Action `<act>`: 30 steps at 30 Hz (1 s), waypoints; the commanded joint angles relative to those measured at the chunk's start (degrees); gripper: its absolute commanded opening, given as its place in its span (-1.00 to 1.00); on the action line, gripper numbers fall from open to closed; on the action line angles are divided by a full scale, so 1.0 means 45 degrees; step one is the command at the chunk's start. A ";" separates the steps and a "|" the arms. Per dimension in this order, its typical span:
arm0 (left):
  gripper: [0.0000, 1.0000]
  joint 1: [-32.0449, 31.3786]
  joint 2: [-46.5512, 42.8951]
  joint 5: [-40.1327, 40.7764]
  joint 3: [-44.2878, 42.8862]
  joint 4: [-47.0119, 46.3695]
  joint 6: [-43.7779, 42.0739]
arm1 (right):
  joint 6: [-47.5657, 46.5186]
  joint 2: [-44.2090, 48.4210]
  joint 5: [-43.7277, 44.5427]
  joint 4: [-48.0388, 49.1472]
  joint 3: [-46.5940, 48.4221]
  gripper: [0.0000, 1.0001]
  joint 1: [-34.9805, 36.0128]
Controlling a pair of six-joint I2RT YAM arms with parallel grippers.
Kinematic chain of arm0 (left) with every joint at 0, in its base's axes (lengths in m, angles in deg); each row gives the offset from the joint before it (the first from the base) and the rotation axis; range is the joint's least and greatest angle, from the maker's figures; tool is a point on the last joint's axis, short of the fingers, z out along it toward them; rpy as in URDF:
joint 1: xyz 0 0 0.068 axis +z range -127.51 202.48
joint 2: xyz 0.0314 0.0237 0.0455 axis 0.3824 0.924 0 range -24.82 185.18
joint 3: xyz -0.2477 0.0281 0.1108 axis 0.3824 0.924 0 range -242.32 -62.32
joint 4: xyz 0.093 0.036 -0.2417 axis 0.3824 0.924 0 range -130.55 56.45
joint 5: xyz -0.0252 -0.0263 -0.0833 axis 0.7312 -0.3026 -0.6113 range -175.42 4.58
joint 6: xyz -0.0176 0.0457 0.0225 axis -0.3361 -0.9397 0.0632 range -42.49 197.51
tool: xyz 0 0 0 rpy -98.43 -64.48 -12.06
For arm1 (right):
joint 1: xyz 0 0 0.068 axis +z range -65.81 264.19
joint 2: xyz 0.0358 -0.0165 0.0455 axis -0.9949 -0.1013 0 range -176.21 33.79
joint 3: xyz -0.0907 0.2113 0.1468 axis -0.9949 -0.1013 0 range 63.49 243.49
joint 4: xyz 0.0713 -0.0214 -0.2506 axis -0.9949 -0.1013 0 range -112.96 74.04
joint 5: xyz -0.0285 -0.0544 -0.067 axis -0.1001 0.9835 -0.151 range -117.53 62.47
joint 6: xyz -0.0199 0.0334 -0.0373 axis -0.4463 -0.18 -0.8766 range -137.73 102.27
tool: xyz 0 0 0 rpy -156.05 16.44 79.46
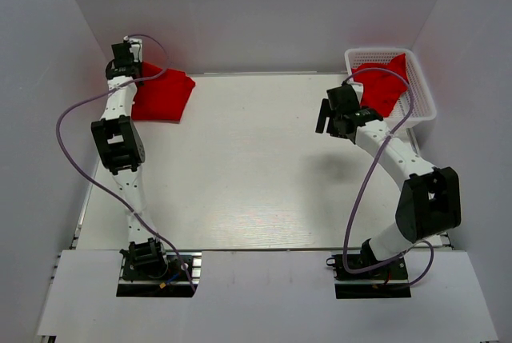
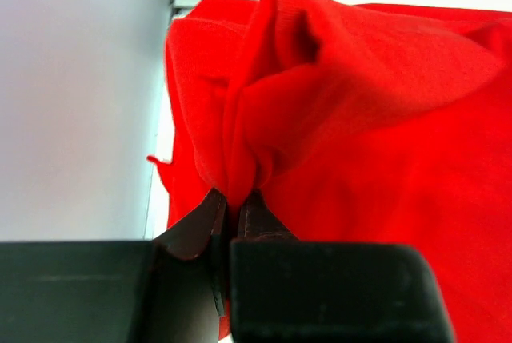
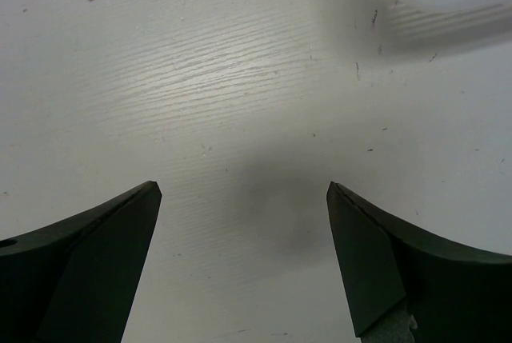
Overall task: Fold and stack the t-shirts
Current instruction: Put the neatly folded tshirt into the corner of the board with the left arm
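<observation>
Top external view gives you a bright red cloth t-shirt [image 1: 164,97] lying in a rumpled, roughly square heap at the far-left corner of the white wood-grain bench [image 1: 256,191], close to the left wall. Your left arm reaches out along that side, its wrist over the near-left edge of the cloth.

From the left wrist camera you see the left end effector [image 2: 234,201] clenched on a gathered fold of this shirt. The two dark fingers meet with red fabric pinched between them, and the cloth rises from the grip in a puckered ridge. The rest of the shirt spreads away to the right.

A second red t-shirt [image 1: 384,83] sits crumpled inside the white plastic mesh basket [image 1: 425,97] at the far-right corner, one point of cloth up against the back rim.

Your right arm bends in from the right, and the right end effector [image 3: 244,191] hangs above bare bench just left of the basket. It is released, its fingers spread wide with nothing between them.
</observation>
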 commanded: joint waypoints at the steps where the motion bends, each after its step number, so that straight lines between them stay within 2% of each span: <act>1: -1.00 0.0239 -0.0171 0.0757 -0.0658 -0.0540 0.0788 | 0.0021 -0.0354 -0.0041 -0.0290 0.0742 0.81 -0.0013; 5: -1.00 0.0590 -0.0054 0.0935 -0.0658 -0.0540 0.0966 | 0.0041 -0.0724 -0.0197 -0.0388 0.0977 0.81 -0.0013; 6: -0.76 0.0591 -0.0054 0.0935 -0.0658 -0.0540 0.0966 | 0.0021 -0.0745 -0.0333 -0.0408 0.0978 0.81 -0.0032; 7: -0.35 0.0591 -0.0054 0.0935 -0.0658 -0.0540 0.1082 | 0.0001 -0.0784 -0.0373 -0.0466 0.1016 0.81 -0.0013; 8: -0.25 0.0707 0.0062 0.0935 -0.0658 -0.0540 0.1083 | -0.0038 -0.0803 -0.0393 -0.0447 0.1094 0.81 0.0007; 9: 0.45 0.0708 0.0063 0.0935 -0.0658 -0.0540 0.1083 | -0.0019 -0.0842 -0.0451 -0.0486 0.1095 0.81 -0.0013; 10: 0.99 0.0708 0.0063 0.0935 -0.0774 -0.0404 0.1199 | -0.0057 -0.0823 -0.0452 -0.0525 0.1133 0.81 0.0007; 15: 1.00 0.0708 -0.0190 0.1949 -0.0929 -0.0287 0.1747 | -0.0018 -0.0765 -0.0588 -0.0740 0.1251 0.81 0.0007; 20: 1.00 0.0825 -0.1127 0.1834 -0.0874 0.0240 0.2118 | 0.0060 -0.0180 -0.0549 -0.0761 0.0824 0.81 0.0007; 24: 1.00 0.0825 -0.1732 -0.0073 -0.0482 0.1253 0.2410 | 0.0001 0.0719 -0.0705 -0.0467 0.0354 0.81 -0.0012; 30: 1.00 0.0397 -0.2786 -0.1345 0.0607 0.2078 0.2859 | -0.0292 0.1949 -0.0959 -0.0447 -0.0505 0.81 0.0007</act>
